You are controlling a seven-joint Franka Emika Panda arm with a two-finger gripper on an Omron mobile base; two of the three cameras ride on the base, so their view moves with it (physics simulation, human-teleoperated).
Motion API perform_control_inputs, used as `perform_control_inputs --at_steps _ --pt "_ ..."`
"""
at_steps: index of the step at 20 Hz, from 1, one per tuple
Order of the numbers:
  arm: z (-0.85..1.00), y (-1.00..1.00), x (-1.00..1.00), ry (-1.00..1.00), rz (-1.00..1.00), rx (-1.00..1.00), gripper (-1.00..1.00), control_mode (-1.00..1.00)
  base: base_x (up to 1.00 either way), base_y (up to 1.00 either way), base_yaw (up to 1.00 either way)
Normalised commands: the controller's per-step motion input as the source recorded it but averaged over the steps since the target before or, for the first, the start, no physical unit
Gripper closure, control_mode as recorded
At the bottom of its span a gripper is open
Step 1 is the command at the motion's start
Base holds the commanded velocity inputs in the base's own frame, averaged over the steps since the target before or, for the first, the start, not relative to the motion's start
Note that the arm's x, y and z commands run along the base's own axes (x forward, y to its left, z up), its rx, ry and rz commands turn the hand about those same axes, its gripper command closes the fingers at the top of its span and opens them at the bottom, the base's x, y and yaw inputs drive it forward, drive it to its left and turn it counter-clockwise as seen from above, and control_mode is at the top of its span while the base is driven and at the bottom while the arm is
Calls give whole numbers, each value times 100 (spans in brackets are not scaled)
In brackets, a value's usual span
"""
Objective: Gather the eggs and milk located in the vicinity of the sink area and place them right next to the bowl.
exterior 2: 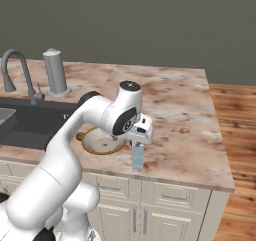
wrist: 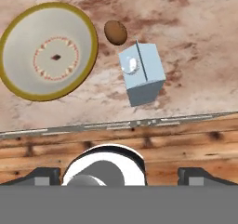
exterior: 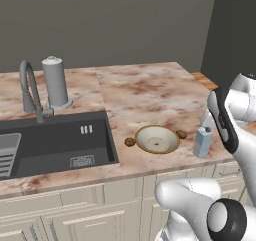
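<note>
The bowl (exterior: 157, 139) is seen on the marbled surface (exterior: 145, 90), well to the right of the sink (exterior: 52, 145). In the left base view 2 eggs are found touching or nearly touching its rim: 1 egg (exterior: 130, 142) at 9 o'clock and the other egg (exterior: 181, 134) at 3 o'clock. The milk (exterior: 202, 141) stands upright just beyond that second egg, at 3 o'clock from the bowl and close to the front edge of the surface. In the hand view the carton is seen from above at 5 o'clock from an egg (wrist: 115, 32), near it but apart. The claw (wrist: 119, 174) is spread to its full width and nothing is held; its fingertips (wrist: 42, 175) are seen at the bottom of the hand view, with the carton well above them in the picture. In the right base view the hand hangs just over the top of the carton. Each egg appears to be set beside the bowl, so the task is judged to be at the approach to the milk. Next, a careful move forward and down to grasp the carton is called for, so that it is not knocked over or pushed off the edge. Near the faucet (exterior: 31, 90) a tall grey canister (exterior: 55, 82) is left alone.
</note>
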Motion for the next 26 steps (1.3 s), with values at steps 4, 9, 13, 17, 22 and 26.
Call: perform_control_inputs --at_steps 4,9,13,17,22,26 --pt "0 0 27 0 25 -4 -100 -100 0 0 0" --pt "-11 0 33 -2 12 -3 -100 -100 0 0 0" --pt "-25 0 32 -9 3 -3 -100 -100 0 0 0" --pt "-29 0 23 -5 0 -2 -100 -100 0 0 0" --pt "-18 -2 19 0 0 0 -100 -100 0 0 0" --pt "0 -13 24 0 0 0 -100 -100 0 0 0"
